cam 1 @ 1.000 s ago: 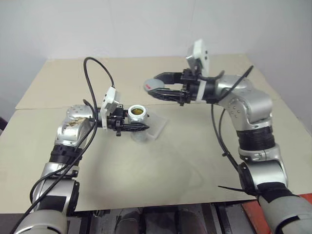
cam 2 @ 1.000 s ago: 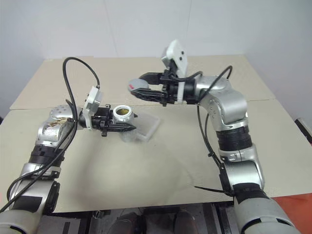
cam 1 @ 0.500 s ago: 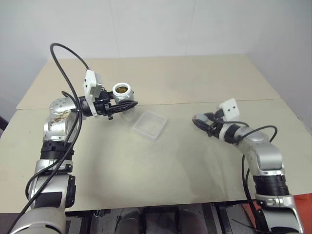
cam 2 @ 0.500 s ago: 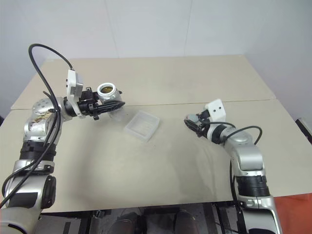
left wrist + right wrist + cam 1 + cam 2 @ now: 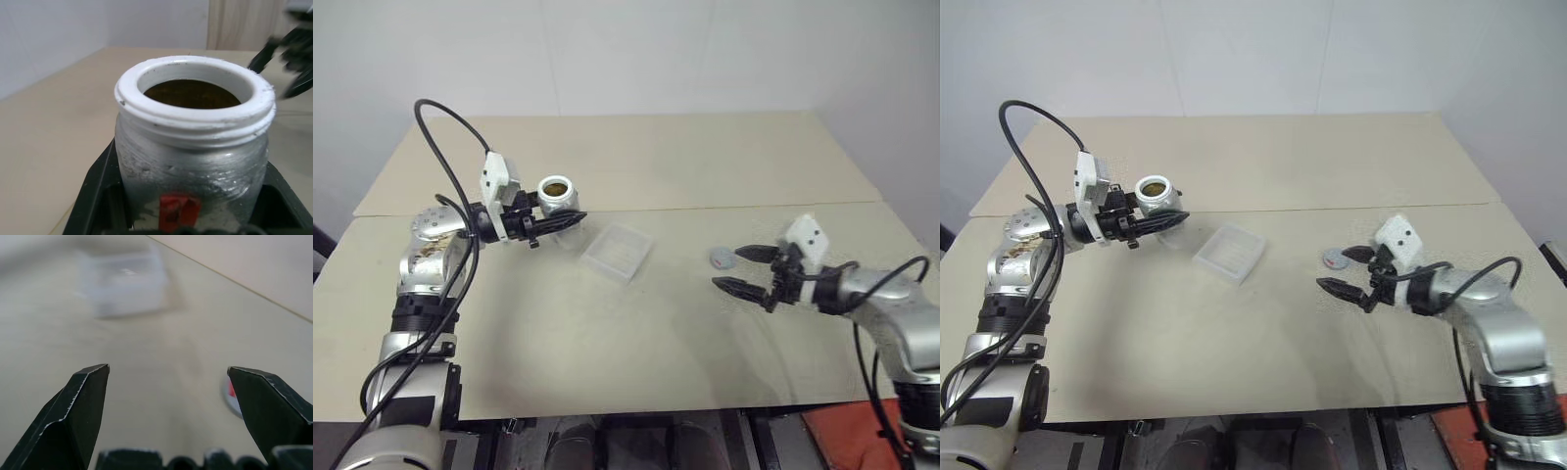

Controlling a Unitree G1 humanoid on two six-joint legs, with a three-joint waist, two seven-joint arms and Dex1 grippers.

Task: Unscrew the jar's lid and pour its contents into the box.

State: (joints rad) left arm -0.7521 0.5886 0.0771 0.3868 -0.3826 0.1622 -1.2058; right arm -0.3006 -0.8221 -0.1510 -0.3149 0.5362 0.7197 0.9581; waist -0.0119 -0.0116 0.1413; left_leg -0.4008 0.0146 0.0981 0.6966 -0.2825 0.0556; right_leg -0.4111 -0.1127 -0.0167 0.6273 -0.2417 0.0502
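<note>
**Open jar held upright, lid parked on the table**

Left gripper (image 5: 570,221) clamped around the jar (image 5: 558,199), low on its body; jar upright, raised off the table (image 5: 636,323), its white threaded mouth uncovered. Brownish contents (image 5: 191,94) sit just below the rim. The box (image 5: 618,252) lies on the table just beside and below the jar, toward the right arm. Right gripper (image 5: 744,268) has its fingers spread wide, empty; the lid (image 5: 722,258) lies flat on the table close by them.

Judgement: jar looks small, rigid and light, its silvery skin likely slick, so a mid-body hold below the threads suits it. Grains should run freely; tip slowly. The box looks thin and light, easily nudged.
</note>
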